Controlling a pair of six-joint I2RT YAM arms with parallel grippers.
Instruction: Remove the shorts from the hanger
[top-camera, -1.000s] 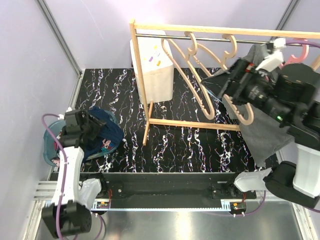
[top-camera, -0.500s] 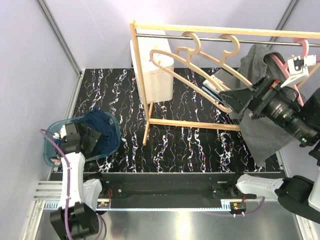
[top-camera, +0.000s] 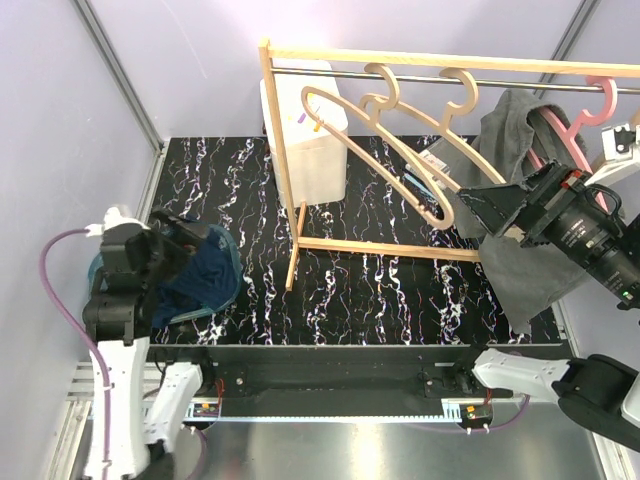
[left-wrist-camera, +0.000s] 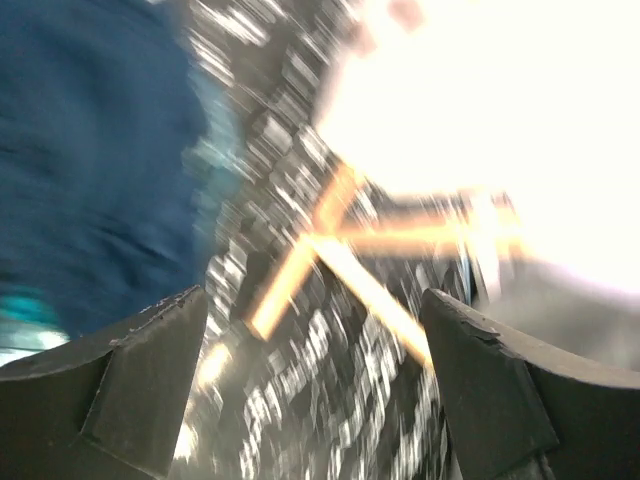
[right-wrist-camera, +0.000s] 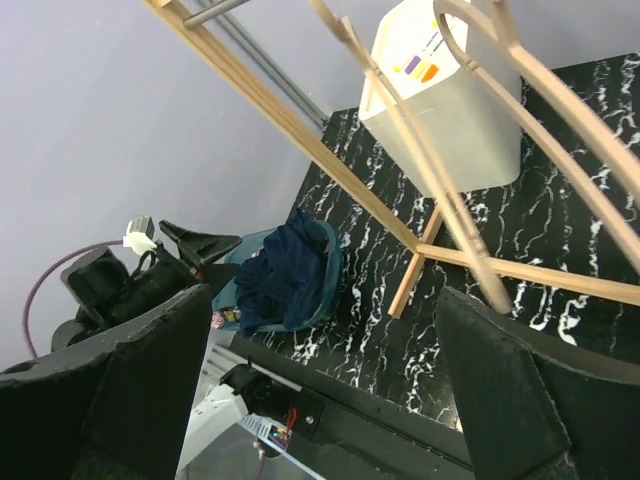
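Grey shorts (top-camera: 520, 275) hang beyond right fingers (right-wrist-camera: 510, 400), wide and empty; left fingers (left-wrist-camera: 140, 380) likewise. Hard tug may unhook pink hanger (top-camera: 552, 127).

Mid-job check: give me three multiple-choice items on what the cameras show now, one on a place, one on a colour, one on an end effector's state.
1. Where do the plain navy blue shorts lie?
A. on the rail
B. in the translucent blue tub at the table's left
C. on the white container

2. What colour is the hanger bearing the dark grey shorts?
A. black
B. light wood
C. pink

3. How is the right end effector?
A. open and empty
B. shut on cloth
C. shut on a hanger

Answers:
1 B, the navy cloth is heaped inside the tub.
2 C, the grey cloth drapes over the pink hanger.
3 A, its wrist view shows the fingers spread with nothing between them.
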